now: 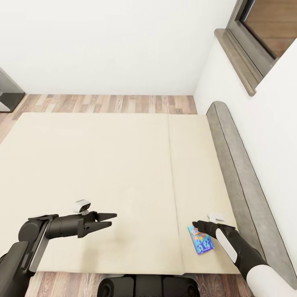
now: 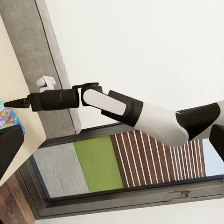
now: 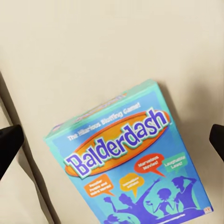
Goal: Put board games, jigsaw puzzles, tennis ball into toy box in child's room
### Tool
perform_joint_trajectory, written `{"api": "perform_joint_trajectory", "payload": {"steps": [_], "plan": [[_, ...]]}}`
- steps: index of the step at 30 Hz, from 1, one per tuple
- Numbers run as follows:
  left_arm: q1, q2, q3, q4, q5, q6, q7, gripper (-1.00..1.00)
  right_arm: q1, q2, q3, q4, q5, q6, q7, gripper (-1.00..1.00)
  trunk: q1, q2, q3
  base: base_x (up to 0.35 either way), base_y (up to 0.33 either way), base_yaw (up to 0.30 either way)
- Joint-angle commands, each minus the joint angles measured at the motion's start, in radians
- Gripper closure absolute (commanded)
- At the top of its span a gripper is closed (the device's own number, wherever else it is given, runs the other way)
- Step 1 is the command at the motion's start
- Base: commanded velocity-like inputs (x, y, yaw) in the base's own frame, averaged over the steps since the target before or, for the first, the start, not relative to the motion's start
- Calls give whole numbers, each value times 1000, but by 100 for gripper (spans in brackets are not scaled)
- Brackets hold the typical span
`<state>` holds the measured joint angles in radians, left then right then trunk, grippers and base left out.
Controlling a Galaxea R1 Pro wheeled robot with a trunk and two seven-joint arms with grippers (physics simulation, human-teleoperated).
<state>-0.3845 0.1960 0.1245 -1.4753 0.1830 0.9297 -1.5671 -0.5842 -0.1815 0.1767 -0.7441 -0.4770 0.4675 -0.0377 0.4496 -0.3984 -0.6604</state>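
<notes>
From the head, one blue game (image 1: 201, 239) was seen lying flat on the bed (image 1: 103, 165), right of its single seam, just under the right gripper (image 1: 198, 225); whether its jaws were parted could not be told there. The left gripper (image 1: 110, 220) was held apart over bare mattress, jaws spread. At the left wrist, one window (image 2: 116, 172) was seen. At the right wrist, the game (image 3: 135, 163) lay between two well-spread fingertips (image 3: 9, 140).

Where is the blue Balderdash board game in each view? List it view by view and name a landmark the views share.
Head view: blue Balderdash board game lies flat at the bed's near right corner, just under the right gripper.
Left wrist view: a sliver of it shows at the picture's left edge, below the right gripper's tip.
Right wrist view: it lies face up, title readable.
Shared landmark: the cream bed.
</notes>
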Motion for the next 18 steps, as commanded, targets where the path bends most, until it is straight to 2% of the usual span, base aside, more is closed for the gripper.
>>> {"api": "perform_joint_trajectory", "payload": {"steps": [1,18], "plan": [[0,1,0,0,0,11,-4,-100,-2,-1,4,-1,-5,4,-4,-100,0,-2,-3,0,0,0],[-1,2,1,0,0,11,-4,-100,-25,-13,4,-2,-5,28,-4,-100,0,-2,-31,0,0,0]]}}
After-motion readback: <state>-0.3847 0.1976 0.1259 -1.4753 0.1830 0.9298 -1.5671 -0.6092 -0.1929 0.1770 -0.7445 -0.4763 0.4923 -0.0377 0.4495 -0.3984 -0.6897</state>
